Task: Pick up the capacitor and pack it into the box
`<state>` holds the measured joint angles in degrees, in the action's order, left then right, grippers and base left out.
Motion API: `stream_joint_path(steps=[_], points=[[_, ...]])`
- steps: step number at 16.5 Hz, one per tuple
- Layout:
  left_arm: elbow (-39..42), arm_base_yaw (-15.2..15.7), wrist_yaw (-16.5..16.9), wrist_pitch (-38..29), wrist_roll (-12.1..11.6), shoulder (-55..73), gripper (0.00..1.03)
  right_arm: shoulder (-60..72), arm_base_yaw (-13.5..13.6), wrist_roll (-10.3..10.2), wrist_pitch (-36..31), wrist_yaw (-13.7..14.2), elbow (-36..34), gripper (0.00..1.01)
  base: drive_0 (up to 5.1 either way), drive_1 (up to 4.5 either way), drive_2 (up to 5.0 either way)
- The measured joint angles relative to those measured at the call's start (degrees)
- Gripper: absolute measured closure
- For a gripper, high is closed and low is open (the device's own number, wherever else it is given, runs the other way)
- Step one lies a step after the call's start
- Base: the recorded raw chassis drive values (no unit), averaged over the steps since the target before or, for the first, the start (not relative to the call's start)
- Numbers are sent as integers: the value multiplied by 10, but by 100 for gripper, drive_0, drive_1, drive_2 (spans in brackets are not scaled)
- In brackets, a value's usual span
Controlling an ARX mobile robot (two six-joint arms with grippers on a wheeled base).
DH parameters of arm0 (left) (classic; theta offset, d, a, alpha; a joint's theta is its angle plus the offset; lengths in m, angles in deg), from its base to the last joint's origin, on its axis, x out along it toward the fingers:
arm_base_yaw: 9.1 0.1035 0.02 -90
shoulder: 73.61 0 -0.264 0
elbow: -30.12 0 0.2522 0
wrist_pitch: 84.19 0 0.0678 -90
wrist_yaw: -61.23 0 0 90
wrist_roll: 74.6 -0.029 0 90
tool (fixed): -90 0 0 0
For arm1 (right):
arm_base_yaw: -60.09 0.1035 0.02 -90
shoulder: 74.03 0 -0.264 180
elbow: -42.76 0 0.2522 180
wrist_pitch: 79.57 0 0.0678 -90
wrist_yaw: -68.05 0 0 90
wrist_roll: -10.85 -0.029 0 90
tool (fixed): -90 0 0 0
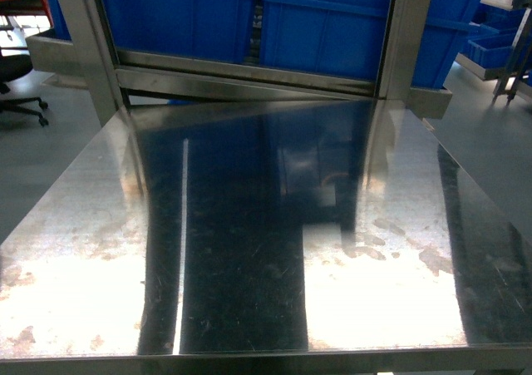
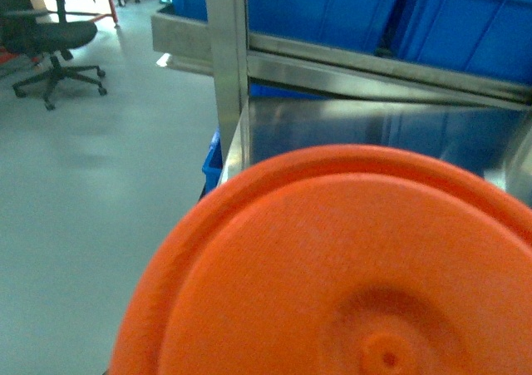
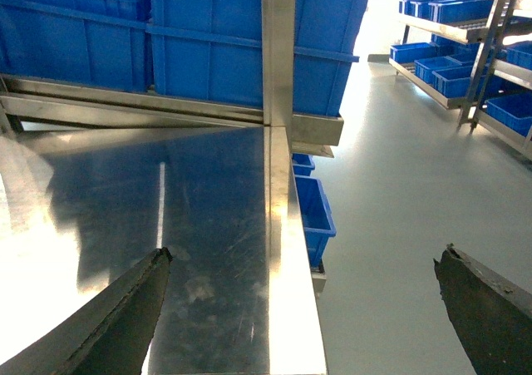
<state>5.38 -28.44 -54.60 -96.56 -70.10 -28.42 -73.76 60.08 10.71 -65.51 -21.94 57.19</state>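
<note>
Gaping wide and holding nothing, the right tool [image 3: 303, 308] hangs over the steel counter's [image 1: 249, 250] right edge, presumably parked until needed. An orange disc [image 2: 332, 267] fills the left wrist view: the capacitor, held in that tool. No box shows anywhere; blue bins [image 1: 249, 17] stand behind.
</note>
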Motion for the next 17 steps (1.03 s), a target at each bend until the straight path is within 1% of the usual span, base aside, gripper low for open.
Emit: stream_joint_path(steps=[1,2,3,4,5,7,8,9,11,14,15,16,17], points=[[5,-27,-35,62,-1,-95,59,0,0,0,0,0,0,3,0,0,0],[5,-46,-56,91,-1,-160,59,0,0,0,0,0,0,3,0,0,0],[5,-48,-61,83,0,-197,59,0,0,0,0,0,0,3,0,0,0],[5,-47,-67,86,0,-197,59,0,0,0,0,0,0,3,0,0,0],[5,-31,-37,111,-8,-198,60,0,0,0,0,0,0,3,0,0,0],[26,10,56,130,-26,-222,60,0,0,0,0,0,0,3,0,0,0],[36,30,84,135,-31,-238,60,0,0,0,0,0,0,3,0,0,0],[40,47,105,138,-35,-251,60,0,0,0,0,0,0,3,0,0,0],[46,73,134,143,-35,-275,60,0,0,0,0,0,0,3,0,0,0],[68,106,170,160,-35,-300,60,0,0,0,0,0,0,3,0,0,0],[71,113,176,163,-35,-307,60,0,0,0,0,0,0,3,0,0,0],[74,132,202,170,-35,-319,60,0,0,0,0,0,0,3,0,0,0],[77,172,242,174,-35,-330,60,0,0,0,0,0,0,3,0,0,0]])
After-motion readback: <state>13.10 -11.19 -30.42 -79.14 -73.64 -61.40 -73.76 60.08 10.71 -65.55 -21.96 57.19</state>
